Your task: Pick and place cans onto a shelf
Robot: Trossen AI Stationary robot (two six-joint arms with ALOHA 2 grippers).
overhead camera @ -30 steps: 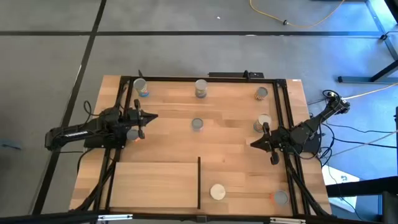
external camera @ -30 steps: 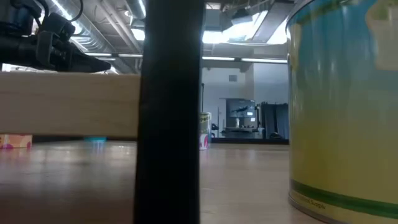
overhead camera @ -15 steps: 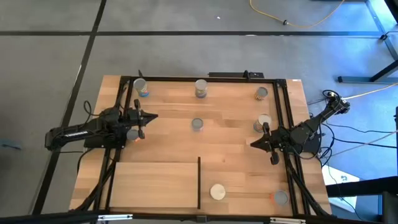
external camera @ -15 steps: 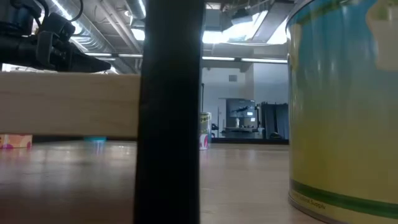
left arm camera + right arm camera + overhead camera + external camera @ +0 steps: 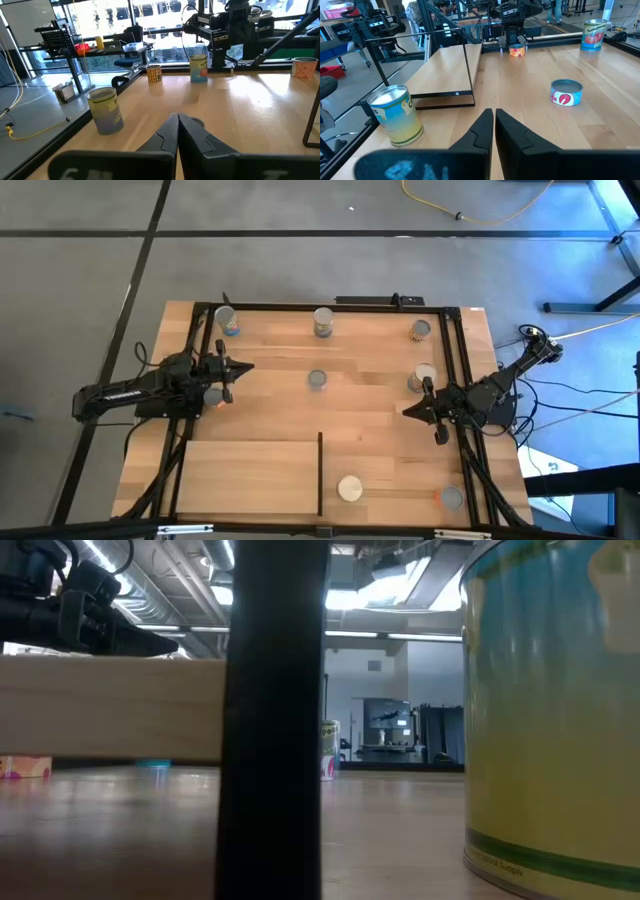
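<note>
Cans [image 5: 317,379] all sit on the table [image 5: 370,395], none on the shelf [image 5: 250,475] yet; shelf panel lies at the near edge, left half, w/ its black divider [image 5: 320,472] on the side toward table centre.

Left gripper [image 5: 243,366]: fingers pinched together, holding nothing, hovering by the table's left rail and pointing inward. Right gripper [image 5: 408,411]: fingers nearly touching, also empty, at the right rail and pointing inward.

Outward from the left gripper: a can [image 5: 211,394] just beside and partly under the arm, another at the far-left corner [image 5: 226,319], the short centre can further in along its pointing line. Outward from the right gripper: a pale-topped can [image 5: 422,377] just beside it on the far side, one at the far-right corner [image 5: 419,330], one at the near-right corner [image 5: 451,497]. A far-middle can [image 5: 323,322] lies about between the arms. A cream-topped can [image 5: 350,488] stands just right of the divider, closest to the shelf.

All cans upright, so no long axis to line up with; approach from any side looks fine.

Key relation, as I judge it: shelf is on the left arm's side, but the cream-topped can lies beyond the divider, on the right arm's side, so the right arm prob. has the cleaner reach to it. Either gripper must open first.
</note>
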